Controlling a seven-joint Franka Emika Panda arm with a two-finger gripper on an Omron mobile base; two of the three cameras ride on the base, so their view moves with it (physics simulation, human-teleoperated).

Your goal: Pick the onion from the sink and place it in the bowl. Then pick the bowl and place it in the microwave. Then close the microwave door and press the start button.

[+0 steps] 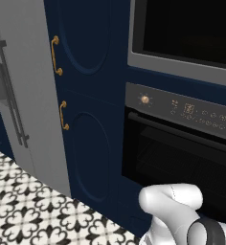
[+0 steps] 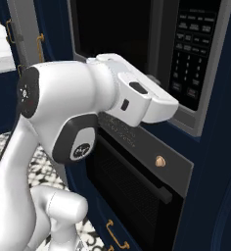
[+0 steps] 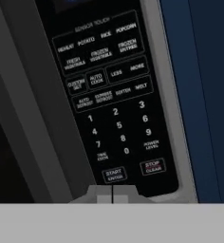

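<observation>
**Last step: fingers lined up under the start button**

The microwave (image 2: 186, 63) sits built into the dark blue wall of cupboards, and its door (image 1: 182, 33) looks shut, black glass in a grey frame, flush with the front. So the step in hand seems to be the final one, pressing start. The onion and the bowl are hidden behind that glass, so whether they are inside cannot be told from here.

In the hand view the fingers (image 3: 112, 193) are pressed together, holding nothing, their tips meeting in one seam at the bottom of the picture. Right above them lies the start button (image 3: 114, 174), on the bottom row of the keypad (image 3: 109, 95). In the right base view the white hand reaches toward the lower end of that panel, near it; whether it touches yet cannot be told.

The next move calls for a short, straight push forward, with the tips kept aimed at the start key. The risk is drift to the side: the stop button (image 3: 153, 166) sits just beside start, and the number keys lie just above.

Below the microwave is the black oven (image 1: 182, 158) with its brass knob (image 1: 144, 99) and bar handle. To the left are blue cupboard doors with brass handles (image 1: 56, 55), a grey fridge (image 1: 24, 95), and a patterned tile floor (image 1: 33, 210). Nothing stands between the fingers and the keypad.
</observation>
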